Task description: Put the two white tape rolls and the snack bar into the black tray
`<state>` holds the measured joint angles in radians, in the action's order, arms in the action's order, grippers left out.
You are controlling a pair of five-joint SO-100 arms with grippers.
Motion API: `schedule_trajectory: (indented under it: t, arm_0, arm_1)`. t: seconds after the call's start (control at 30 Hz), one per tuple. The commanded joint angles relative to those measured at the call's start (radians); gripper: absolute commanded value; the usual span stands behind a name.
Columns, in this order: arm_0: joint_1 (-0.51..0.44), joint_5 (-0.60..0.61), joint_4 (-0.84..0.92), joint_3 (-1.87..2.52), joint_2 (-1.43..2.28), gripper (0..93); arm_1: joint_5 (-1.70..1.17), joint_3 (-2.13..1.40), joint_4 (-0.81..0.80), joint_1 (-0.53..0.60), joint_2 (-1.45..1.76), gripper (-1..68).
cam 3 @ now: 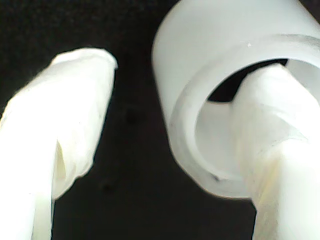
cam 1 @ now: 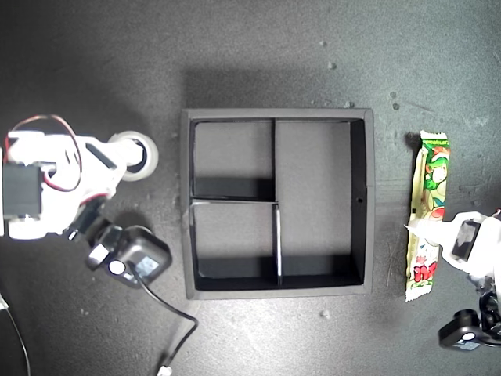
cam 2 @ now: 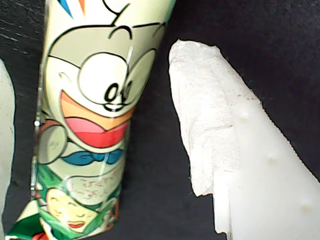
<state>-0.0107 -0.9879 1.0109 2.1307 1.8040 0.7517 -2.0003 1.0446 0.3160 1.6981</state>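
Black tray [cam 1: 359, 200] with three bare compartments, snack bar [cam 1: 429, 196] outside

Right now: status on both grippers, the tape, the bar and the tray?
My first gripper open, straddling snack bar. My second gripper open, one finger inside a tape roll. Black tray empty. Second roll not seen.

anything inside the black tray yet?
No. All three compartments of the black tray show bare floor. The snack bar and a tape roll lie outside it. A second roll isn't visible.
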Motion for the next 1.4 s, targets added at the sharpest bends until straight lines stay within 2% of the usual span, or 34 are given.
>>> schedule_trajectory:
  t: [0.0, 0.17, 0.37, 0.53, 0.8, 1.0, 1.23, 1.37]
  arm_0:
    - [0.014, -0.008, -0.011, -0.021, -0.015, 17.1]
    - [0.046, 0.012, -0.109, 0.032, -0.035, 14.4]
    - [0.060, 0.020, -0.114, 0.034, -0.061, 13.5]
    - [0.075, 0.025, -0.117, 0.015, -0.114, 8.3]
    - [0.094, 0.034, -0.106, 0.002, -0.115, 0.9]
    - [0.095, 0.051, 0.015, -0.041, 0.021, 0.2]
    - [0.106, 0.098, 0.225, -0.172, 0.245, 0.2]
    - [0.094, 0.135, 0.307, -0.304, 0.293, 0.2]
  arm_1:
    - [0.006, -0.017, -0.018, -0.002, 0.002, 19.4]
    - [-0.011, -0.025, -0.064, -0.035, -0.089, 17.5]
    - [-0.060, 0.075, -0.049, -0.092, -0.221, 17.9]
    - [-0.101, 0.097, -0.008, -0.147, -0.221, 17.4]
    - [-0.150, 0.140, 0.029, -0.189, -0.221, 8.4]
    - [-0.193, 0.279, 0.179, -0.176, -0.221, 7.1]
    - [-0.261, 0.589, 0.437, -0.133, -0.221, 6.9]
    - [-0.293, 0.758, 0.517, -0.104, -0.221, 6.9]
